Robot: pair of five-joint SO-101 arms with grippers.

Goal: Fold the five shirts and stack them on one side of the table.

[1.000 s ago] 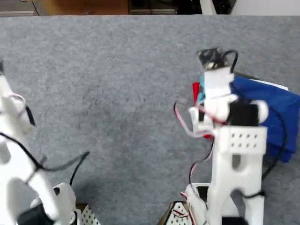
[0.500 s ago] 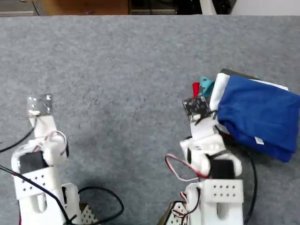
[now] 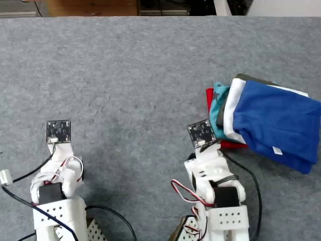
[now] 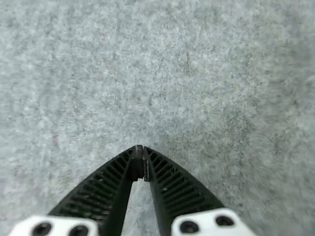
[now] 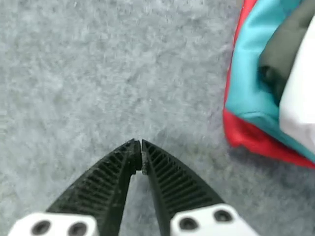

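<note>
likely done, so left gripper (image 4: 138, 152) and right gripper (image 5: 138, 147), both closed on nothing, should rest clear of the shirt stack (image 3: 273, 118).

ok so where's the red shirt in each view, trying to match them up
high view: the red shirt is the bottom layer of the stack, right of centre, its edge poking out toward the table's middle.
right wrist view: it lies on the mat just off to one side of the shut right gripper.
left wrist view: the shut left gripper over grey mat.
shared landmark: the teal shirt lying directly on the red.
</note>
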